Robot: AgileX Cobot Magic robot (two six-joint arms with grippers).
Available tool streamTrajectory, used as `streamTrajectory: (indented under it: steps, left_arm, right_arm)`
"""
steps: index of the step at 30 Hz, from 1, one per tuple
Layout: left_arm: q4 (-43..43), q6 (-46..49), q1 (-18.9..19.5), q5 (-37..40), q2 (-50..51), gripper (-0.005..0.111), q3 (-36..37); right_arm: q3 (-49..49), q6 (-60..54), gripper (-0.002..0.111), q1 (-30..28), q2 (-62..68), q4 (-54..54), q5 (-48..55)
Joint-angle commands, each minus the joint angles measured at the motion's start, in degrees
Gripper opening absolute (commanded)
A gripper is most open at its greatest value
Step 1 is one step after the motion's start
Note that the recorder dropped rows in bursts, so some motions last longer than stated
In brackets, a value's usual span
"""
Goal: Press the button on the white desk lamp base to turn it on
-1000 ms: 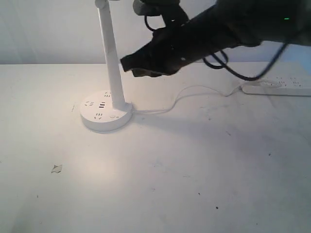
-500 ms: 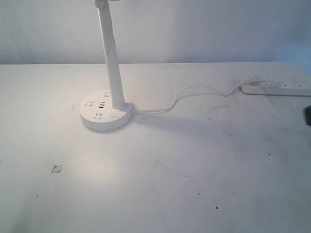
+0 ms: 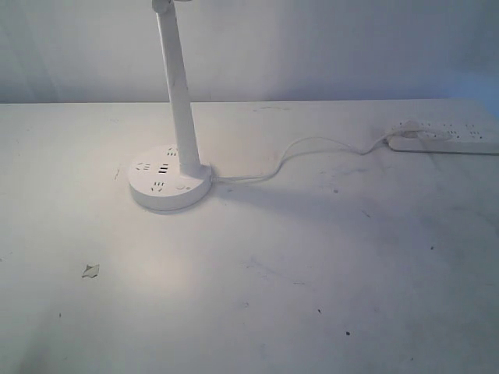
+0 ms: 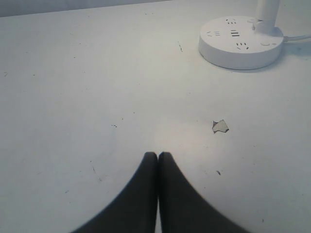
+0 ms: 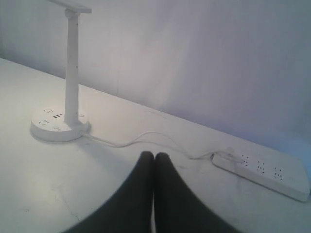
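Observation:
The white desk lamp base [image 3: 170, 185] sits left of centre on the table, its tall stem [image 3: 178, 93] rising out of frame. A warm patch of light lies on the table in front of it. The small round button [image 3: 182, 186] lies flush on the base's near right top, also visible as the button [image 4: 265, 43] in the left wrist view. The base [image 5: 57, 127] shows far off in the right wrist view. My left gripper [image 4: 158, 155] is shut and empty, well short of the base [image 4: 240, 42]. My right gripper [image 5: 154, 155] is shut, empty. Neither arm shows in the exterior view.
A thin cord [image 3: 296, 152] runs from the base to a long white power strip [image 3: 444, 139] at the far right edge; the power strip [image 5: 262, 174] also lies beyond my right gripper. A small scrap [image 3: 91, 270] lies on the table at front left.
The right arm, which hung above the base beside the stem a second ago, has withdrawn to the right and left the exterior view. The lamp has not moved.

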Motion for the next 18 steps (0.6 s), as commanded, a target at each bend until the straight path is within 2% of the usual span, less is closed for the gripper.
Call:
streamTrajectory:
  steps: [1,6,8,9,12,15,18]
  left_arm:
    - [-0.26,0.0,0.13,-0.14,0.41,0.0,0.11]
    - [-0.26,0.0,0.13,-0.14,0.41,0.0,0.11]
    - [-0.26,0.0,0.13,-0.14,0.41,0.0,0.11]
    - [-0.26,0.0,0.13,-0.14,0.41,0.0,0.11]
    - [-0.26,0.0,0.13,-0.14,0.41,0.0,0.11]
    - [-0.26,0.0,0.13,-0.14,0.41,0.0,0.11]
    - [-0.26,0.0,0.13,-0.14,0.41,0.0,0.11]
  right_arm:
    - [6.58,-0.06,0.0,-0.39,-0.24,-0.93,-6.67]
    - [24.57,0.35,0.0,-0.39,-0.24,-0.23,-32.21]
    - [28.56,0.48,0.0,-0.39,-0.24,2.91,-37.44]
    - [28.56,0.48,0.0,-0.39,-0.24,4.34,-37.71]
    - [28.56,2.25,0.0,-0.98,-0.24,13.37,-26.62]
    - [28.56,2.1,0.0,-5.05,-0.24,16.83,-18.93]
    - [28.56,-1.95,0.0,-11.52,-0.24,16.65,-19.05]
